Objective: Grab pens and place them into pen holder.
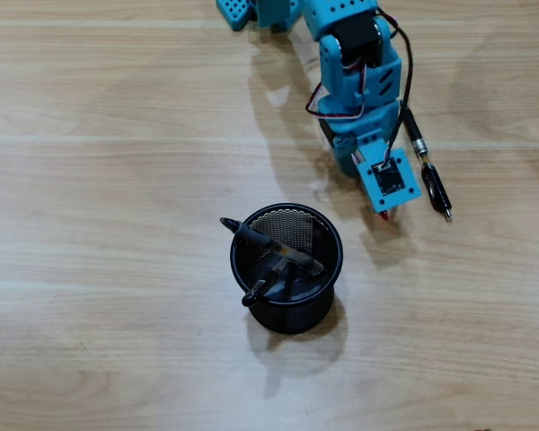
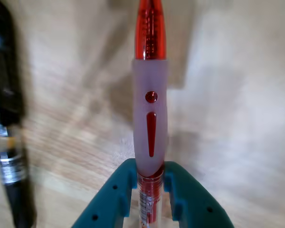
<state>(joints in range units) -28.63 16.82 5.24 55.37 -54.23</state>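
Red pen (image 2: 151,95) w/ frosted white grip, betw. gripper (image 2: 150,183) fingers.

Overhead view: bright, even light; sharp throughout. Soft, doubled shadows fall down and left of the arm (image 1: 359,81) and below the pen holder (image 1: 287,268) on the table (image 1: 90,269). Wrist view: background blurred; red pen (image 2: 151,104) sharp, black pen (image 2: 9,142) at left smeared.
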